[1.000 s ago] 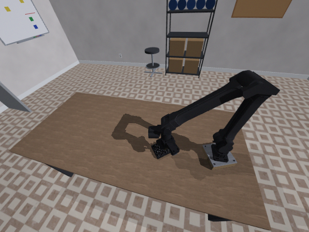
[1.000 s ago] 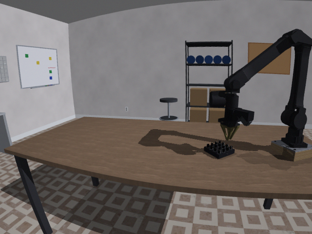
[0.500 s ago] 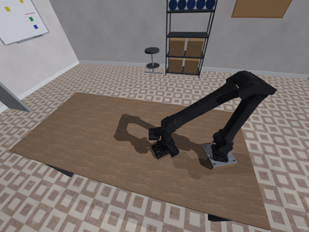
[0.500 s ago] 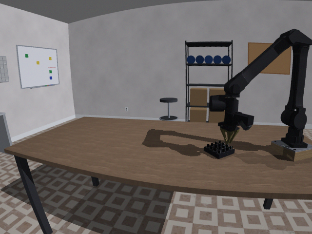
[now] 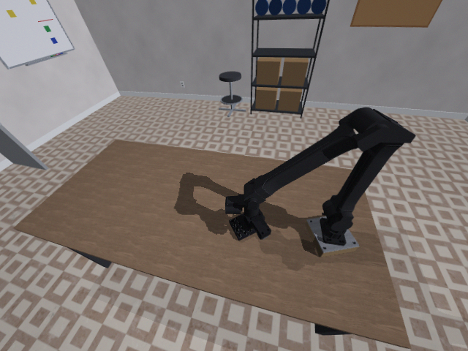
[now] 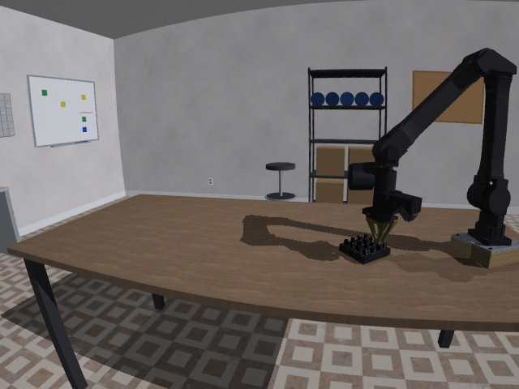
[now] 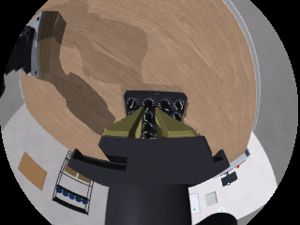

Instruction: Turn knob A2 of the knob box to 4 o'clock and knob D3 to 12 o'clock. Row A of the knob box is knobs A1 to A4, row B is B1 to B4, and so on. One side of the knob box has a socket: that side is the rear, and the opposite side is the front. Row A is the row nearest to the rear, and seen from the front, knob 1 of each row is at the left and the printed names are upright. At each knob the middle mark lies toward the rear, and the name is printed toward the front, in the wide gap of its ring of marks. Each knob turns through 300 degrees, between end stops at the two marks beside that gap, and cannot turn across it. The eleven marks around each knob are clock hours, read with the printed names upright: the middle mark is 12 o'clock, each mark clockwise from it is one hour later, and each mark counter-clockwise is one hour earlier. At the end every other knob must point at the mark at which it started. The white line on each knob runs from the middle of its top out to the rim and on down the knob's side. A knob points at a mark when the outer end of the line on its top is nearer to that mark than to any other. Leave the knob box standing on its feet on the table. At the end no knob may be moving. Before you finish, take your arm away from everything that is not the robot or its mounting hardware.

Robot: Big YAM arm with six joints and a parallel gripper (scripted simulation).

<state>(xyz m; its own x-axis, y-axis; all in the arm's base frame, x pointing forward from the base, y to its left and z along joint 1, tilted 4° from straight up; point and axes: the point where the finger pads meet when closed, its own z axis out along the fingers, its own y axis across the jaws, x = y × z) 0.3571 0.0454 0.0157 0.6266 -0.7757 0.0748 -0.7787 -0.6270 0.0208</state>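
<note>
Jaws (image 6: 379, 241) parted slightly, gripping nothing, hide part of knob box (image 5: 240, 228) (image 6: 363, 257) (image 7: 156, 94); printed names illegible.

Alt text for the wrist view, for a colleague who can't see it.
Yellowish tapered fingers of the pincer reach over a black knob box, hiding part of its knobs. The box lies on a brown wooden table; the arm's base stands at upper left.

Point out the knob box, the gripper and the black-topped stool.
Knob box (image 6: 363, 256): exterior view, on its side wall facing the camera.
Gripper (image 7: 149, 111): wrist view, between its fingertips.
Black-topped stool (image 5: 229, 76) (image 6: 280, 166): top and exterior views, on its seat.
</note>
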